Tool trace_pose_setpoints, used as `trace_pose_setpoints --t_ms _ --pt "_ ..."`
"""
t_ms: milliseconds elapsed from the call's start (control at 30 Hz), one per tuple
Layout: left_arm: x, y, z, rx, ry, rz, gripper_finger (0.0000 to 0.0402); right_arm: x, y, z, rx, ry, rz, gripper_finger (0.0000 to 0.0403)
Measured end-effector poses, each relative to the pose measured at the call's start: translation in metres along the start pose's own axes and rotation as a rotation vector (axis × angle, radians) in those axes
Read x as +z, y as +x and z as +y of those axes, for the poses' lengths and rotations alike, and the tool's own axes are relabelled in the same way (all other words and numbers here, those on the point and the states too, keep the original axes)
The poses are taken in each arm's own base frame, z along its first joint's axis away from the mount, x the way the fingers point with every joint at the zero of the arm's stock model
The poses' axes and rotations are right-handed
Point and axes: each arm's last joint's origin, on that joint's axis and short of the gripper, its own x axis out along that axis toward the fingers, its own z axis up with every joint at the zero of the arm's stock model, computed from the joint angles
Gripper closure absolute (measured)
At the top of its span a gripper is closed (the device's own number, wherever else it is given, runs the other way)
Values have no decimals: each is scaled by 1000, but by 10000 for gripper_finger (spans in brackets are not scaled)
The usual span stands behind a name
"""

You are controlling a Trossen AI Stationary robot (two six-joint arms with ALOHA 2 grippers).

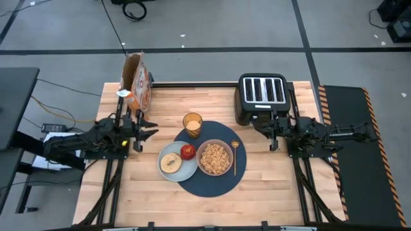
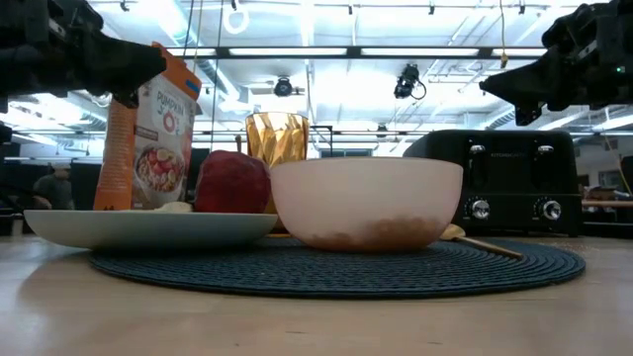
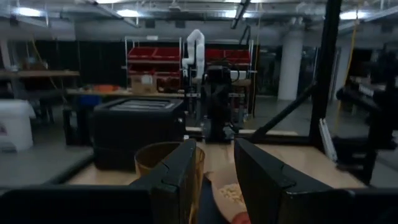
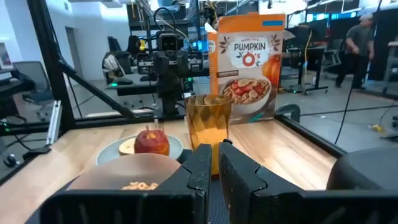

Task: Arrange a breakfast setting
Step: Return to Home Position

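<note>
A pale wooden desk (image 1: pixel 270 192) stands on a grey workshop floor, and near its middle lies the round dark-blue mat (image 1: pixel 212 186). On the mat sit the bowl (image 1: pixel 215 158) of cereal and, beside it toward the mat's toaster-side edge, the gold spoon (image 1: pixel 234 157). The plate (image 1: pixel 183 173) straddles the mat's opposite edge, carrying the bagel (image 1: pixel 170 162) and the red apple (image 1: pixel 187 151). The amber glass (image 1: pixel 192 124) stands at the mat's rim nearest the cereal box (image 1: pixel 137 80).

The left hand (image 1: pixel 151 128), fingers nearly closed and empty, hangs off the mat near the glass. The right hand (image 1: pixel 257 126), fingers pressed nearly together and holding nothing, hangs off the mat in front of the toaster (image 1: pixel 262 96).

The likeliest mishap is the left arm swinging low toward the mat and tipping the glass. A jolt to the overhanging plate could also set the apple rolling.

Only the low view shows both hands raised above the dishes, and only the high view shows the spoon whole. The right wrist view alone shows a person (image 4: pixel 360 37) in the room beyond.
</note>
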Motion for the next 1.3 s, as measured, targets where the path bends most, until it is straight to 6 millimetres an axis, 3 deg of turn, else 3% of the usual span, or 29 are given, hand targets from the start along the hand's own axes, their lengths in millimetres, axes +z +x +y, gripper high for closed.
trace_pose_setpoints --t_ms 500,700,1300 --pt "-2 0 0 15 71 24 285 1 0 -3 -85 19 -10 364" --pt "-3 0 1 16 104 31 285 -3 0 -3 -80 -61 33 364" --pt "-13 -1 1 24 72 129 285 -3 0 -3 -77 -37 31 364"
